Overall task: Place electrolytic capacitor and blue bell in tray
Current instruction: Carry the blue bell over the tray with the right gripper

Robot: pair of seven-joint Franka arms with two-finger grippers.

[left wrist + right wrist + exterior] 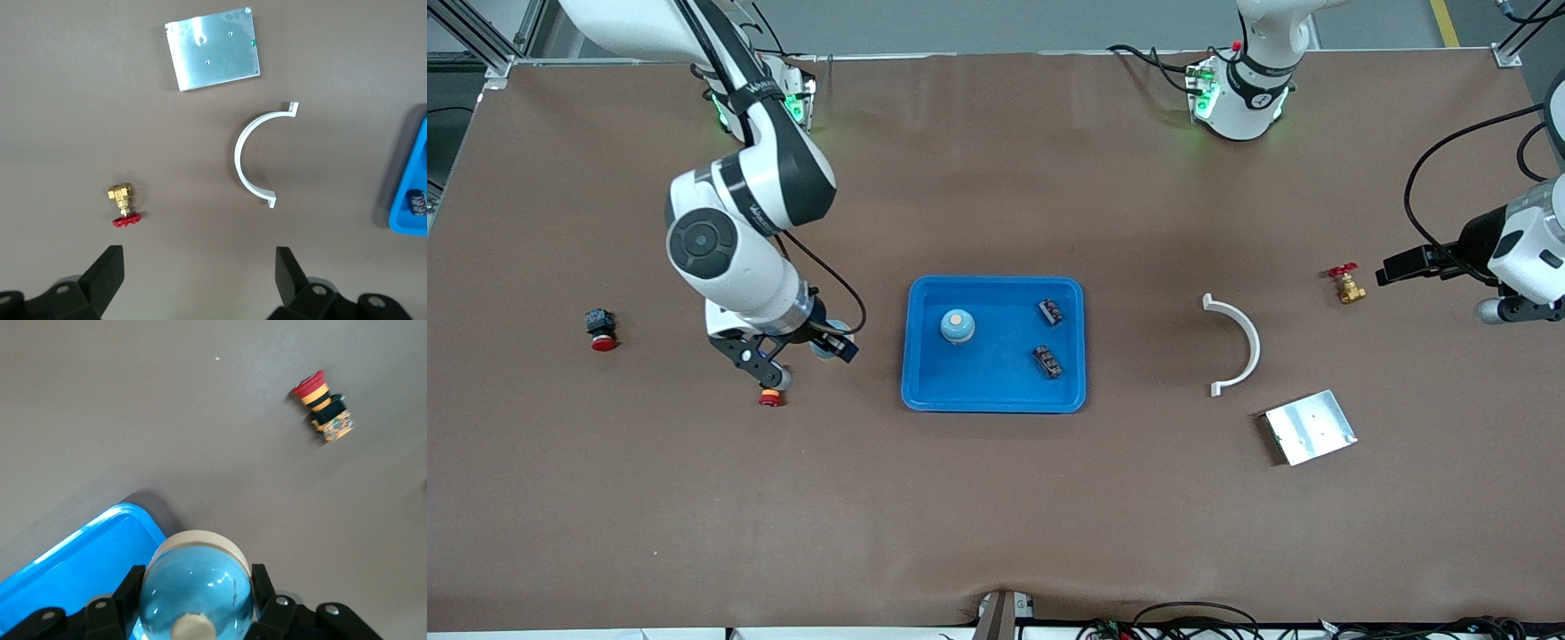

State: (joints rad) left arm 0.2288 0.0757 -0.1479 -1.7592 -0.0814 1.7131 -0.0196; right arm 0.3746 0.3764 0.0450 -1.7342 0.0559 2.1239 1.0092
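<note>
Status, running from the right arm's end of the worktop (996, 516) across:

- Two red-capped push buttons (602, 330) (769, 397) lie on the worktop. Not task items, so I'm ignoring them.
- Right gripper (197, 581) has its fingers (131, 581) pinching a blue bell (207, 563). It hangs over bare worktop just beside the tray's rim and isn't over the tray yet.
- The blue tray (925, 391) already holds another blue bell (958, 326) and two small dark parts (1051, 311) (1047, 360). Probably the capacitors, but they're too small for me to confirm.
- White curved bracket (1240, 342), silver plate (1310, 427) and brass valve with red handle (1346, 284) all lie on the worktop outside the tray.
- Left gripper (200, 277) waits over the worktop near the valve, fingers (110, 267) spread, holding nothing.

My read: the task is mostly done. What's left is carrying the held bell over the rim, setting it down clear of the parts already in there, and letting go.
</note>
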